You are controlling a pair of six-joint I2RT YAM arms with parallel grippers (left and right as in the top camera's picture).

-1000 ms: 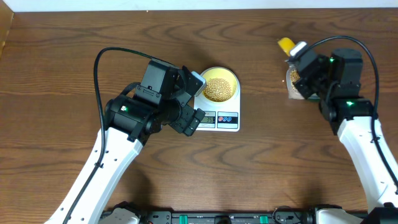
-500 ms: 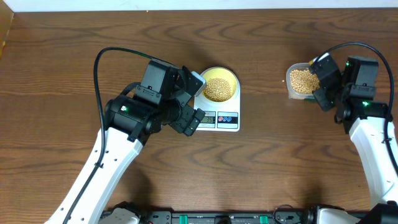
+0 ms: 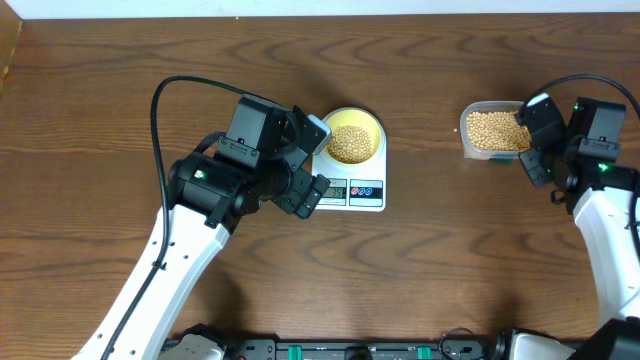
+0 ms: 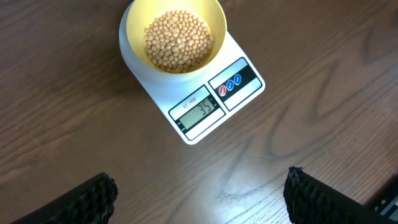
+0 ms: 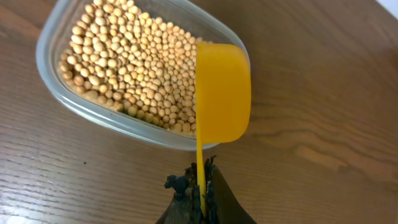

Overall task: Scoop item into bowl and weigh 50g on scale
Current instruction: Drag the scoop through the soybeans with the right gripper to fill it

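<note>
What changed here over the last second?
The right arm swung outward to its right, uncovering the clear plastic tub of tan beans, carrying the bright yellow scoop in its shut jaws. The left arm, the pale-yellow bowl of beans and the white digital scale stayed put.

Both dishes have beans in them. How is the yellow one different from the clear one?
The bowl is round and opaque pale yellow; the tub is clear and rounded-rectangular. The bowl sits on the scale; the tub sits on the table. Both hold tan beans.
</note>
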